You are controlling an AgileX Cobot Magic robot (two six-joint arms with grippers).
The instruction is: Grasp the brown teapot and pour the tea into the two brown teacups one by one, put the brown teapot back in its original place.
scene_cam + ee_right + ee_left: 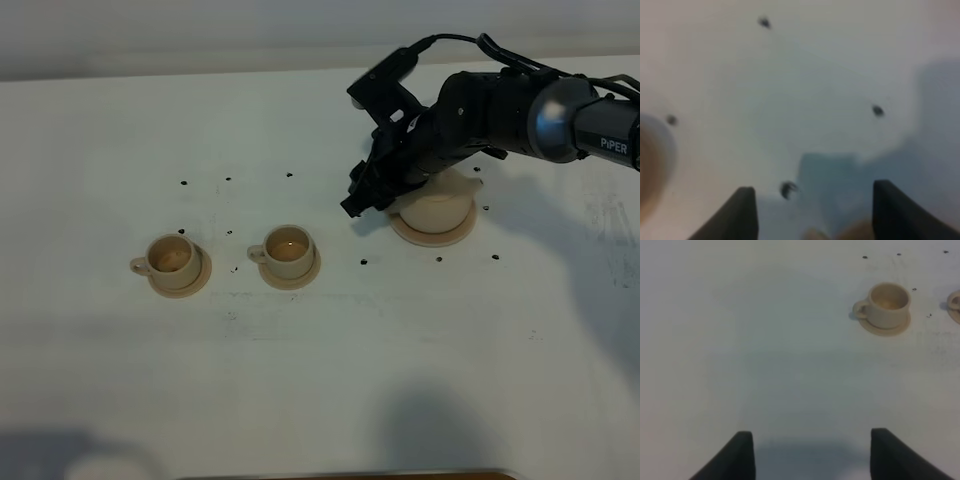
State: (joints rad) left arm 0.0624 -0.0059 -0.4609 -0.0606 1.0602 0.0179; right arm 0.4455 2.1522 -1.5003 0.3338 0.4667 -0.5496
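Note:
The brown teapot (437, 210) sits on its wide saucer (455, 238), the original place, at the right; the arm hides its top. My right gripper (358, 200) is just left of the teapot, low over the table. In the right wrist view the gripper (812, 200) is open and empty over bare table, with a blurred tan bit at the frame's lower edge. The two brown teacups (172, 257) (288, 249) stand on their saucers at the left. My left gripper (811, 440) is open and empty, well away from the left cup (886, 302); it does not show in the exterior view.
Small black marks (363, 263) dot the white table around the cups and the teapot. The right arm (520, 110) reaches in from the right edge over the teapot. A thin dark edge (400, 475) runs along the bottom of the exterior view.

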